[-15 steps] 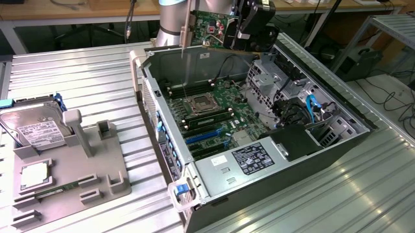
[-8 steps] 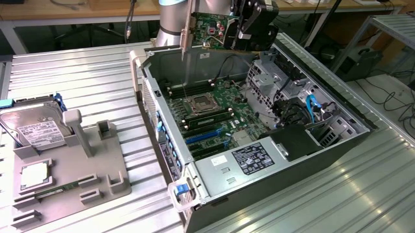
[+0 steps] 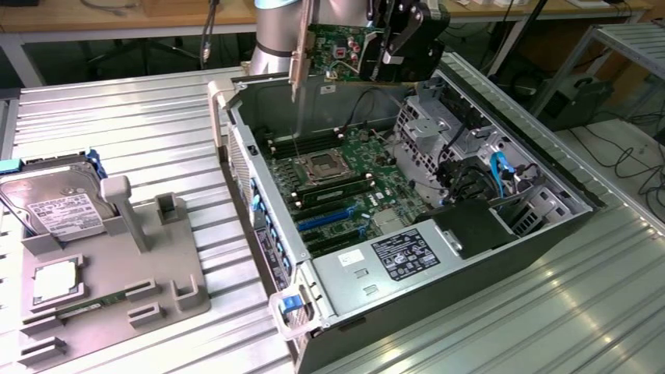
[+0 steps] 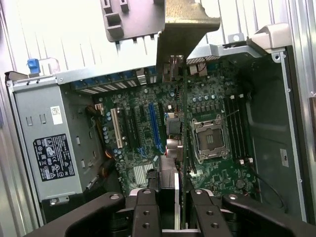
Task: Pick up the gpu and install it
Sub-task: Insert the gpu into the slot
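The pincer (image 3: 400, 47) is clamping the gpu (image 3: 338, 48), holding it in the air above the far end of the open computer case (image 3: 343, 300), well clear of the motherboard (image 3: 343, 183). Pickup is done; the install is not. In the wrist view the gpu (image 4: 183, 148) is showing edge-on as a thin dark sliver between the fingers (image 4: 146, 212), its silver bracket (image 4: 185, 27) pointing toward the case's rear wall, and it is hanging over the board between the expansion slots (image 4: 154, 128) and the CPU socket (image 4: 207, 138). Which slot it is lining up with is hard to say from here, maybe none yet. Beside the case, on the counter (image 3: 135, 109), the parts tray (image 3: 156, 288) is carrying the hard drive (image 3: 52, 204), untouched, with a memory stick (image 3: 89, 308) probably lying there too
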You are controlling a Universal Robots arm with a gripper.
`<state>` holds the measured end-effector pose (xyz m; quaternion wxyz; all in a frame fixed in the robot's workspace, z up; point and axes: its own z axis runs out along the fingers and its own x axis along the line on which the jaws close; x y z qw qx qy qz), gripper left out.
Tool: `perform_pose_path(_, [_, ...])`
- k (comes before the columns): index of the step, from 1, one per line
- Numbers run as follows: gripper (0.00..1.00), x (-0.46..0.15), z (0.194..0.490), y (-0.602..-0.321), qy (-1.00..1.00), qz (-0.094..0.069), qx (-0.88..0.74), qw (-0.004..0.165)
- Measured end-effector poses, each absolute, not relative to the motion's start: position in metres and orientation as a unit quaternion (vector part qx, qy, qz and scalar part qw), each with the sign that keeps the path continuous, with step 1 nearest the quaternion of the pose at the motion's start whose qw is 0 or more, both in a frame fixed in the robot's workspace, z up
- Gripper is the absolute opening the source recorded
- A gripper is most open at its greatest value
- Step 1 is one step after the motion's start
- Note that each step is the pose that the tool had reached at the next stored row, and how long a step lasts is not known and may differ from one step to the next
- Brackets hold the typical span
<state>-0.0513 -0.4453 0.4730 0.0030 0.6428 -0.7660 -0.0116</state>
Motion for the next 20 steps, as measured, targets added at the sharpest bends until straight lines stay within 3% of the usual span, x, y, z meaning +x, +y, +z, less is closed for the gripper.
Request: perform_pose_path(20, [0.28, -0.0514, 0.4656, -0.4453, -0.761, -0.011, 0.648, 0.003])
